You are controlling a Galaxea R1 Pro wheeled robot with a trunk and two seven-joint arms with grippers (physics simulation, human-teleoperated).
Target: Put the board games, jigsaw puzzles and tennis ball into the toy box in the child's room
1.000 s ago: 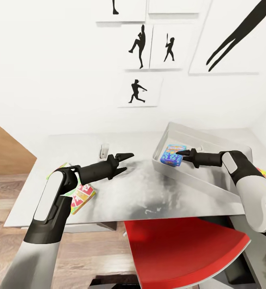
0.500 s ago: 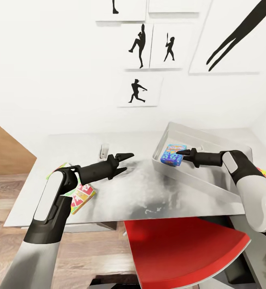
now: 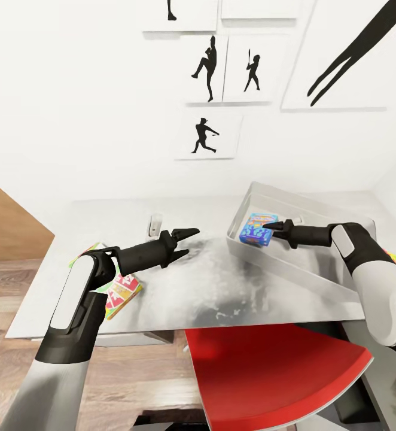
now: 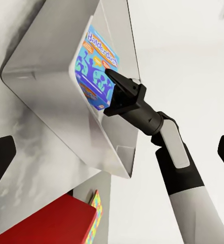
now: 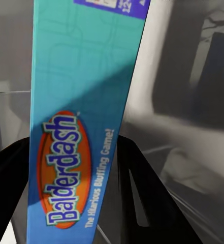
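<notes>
The blue "Balderdash" board game (image 3: 256,229) is held on edge over the left end of the pale grey toy box (image 3: 298,202), with my right gripper (image 3: 268,227) shut on it. The left wrist view shows that box (image 4: 95,65), the bin (image 4: 51,96) and the right gripper (image 4: 113,85) together. Up close, the printed lid (image 5: 76,127) sits between dark fingers (image 5: 142,195). My left gripper (image 3: 187,239) hovers open over the table (image 3: 198,287). A green-edged board game (image 3: 124,293) lies under my left forearm. Bright jigsaw puzzles (image 3: 395,260) show at the right edge.
A red chair (image 3: 270,371) is tucked under the table's near edge. A small white object (image 3: 155,225) stands at the table's back. Baseball silhouette pictures (image 3: 205,136) hang on the white wall. Wood floor (image 3: 6,281) lies to the left.
My right gripper has edged slightly up and farther over the toy box, carrying the Balderdash box with it. The left arm has stayed still.
</notes>
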